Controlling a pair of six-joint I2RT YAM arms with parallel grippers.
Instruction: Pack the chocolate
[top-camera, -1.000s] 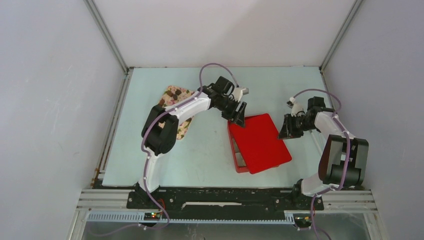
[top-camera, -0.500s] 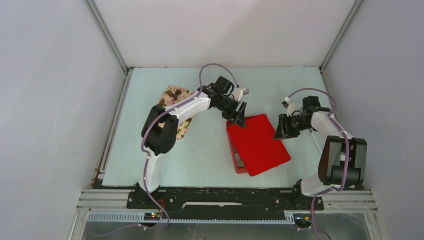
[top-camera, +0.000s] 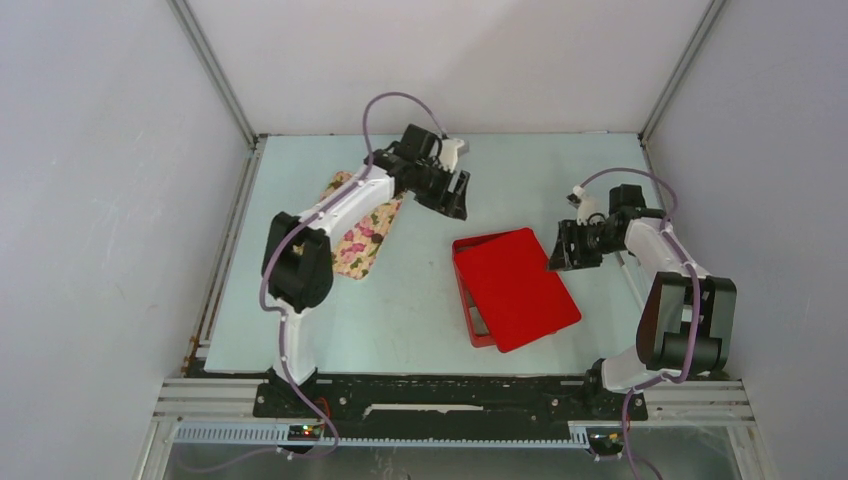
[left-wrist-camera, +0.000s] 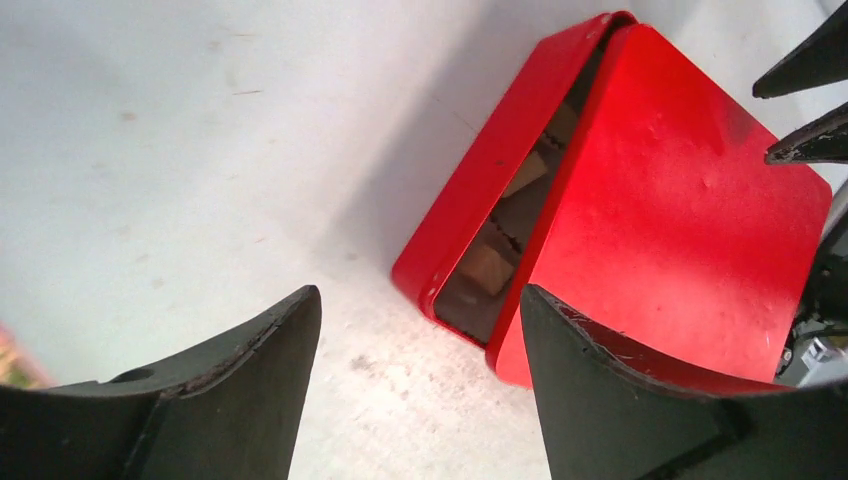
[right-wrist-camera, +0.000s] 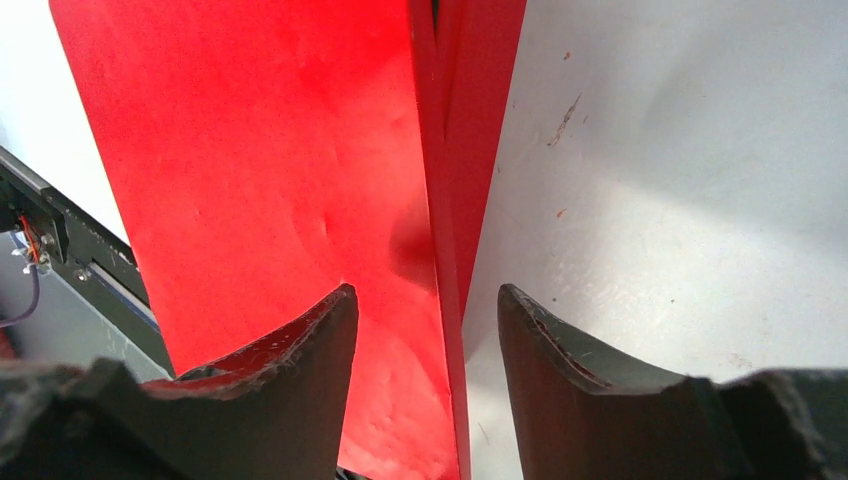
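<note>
A red tin (top-camera: 466, 290) stands mid-table, its red lid (top-camera: 518, 285) lying askew over it. Through the gap at the tin's left side the left wrist view shows pale tan chocolate (left-wrist-camera: 489, 268) in crinkled cups. My left gripper (top-camera: 452, 192) hangs open and holds nothing, back-left of the tin and apart from it; in its own view the gripper (left-wrist-camera: 420, 325) has table and the tin's corner showing between its fingers. My right gripper (top-camera: 560, 250) is at the lid's right edge. It (right-wrist-camera: 425, 300) stands open, with the red lid's edge (right-wrist-camera: 432, 180) running between its fingers without being clamped.
A floral cloth (top-camera: 360, 238) lies left of the tin, its far end hidden under my left arm. Enclosure walls bound the pale table (top-camera: 420, 300) on three sides. The right arm's fingertips (left-wrist-camera: 805, 105) show at the left wrist view's right edge.
My left gripper has left the lid's far-left corner, moved back and left, and opened wider. The right gripper opened at the lid's right edge. The lid shifted slightly left.
</note>
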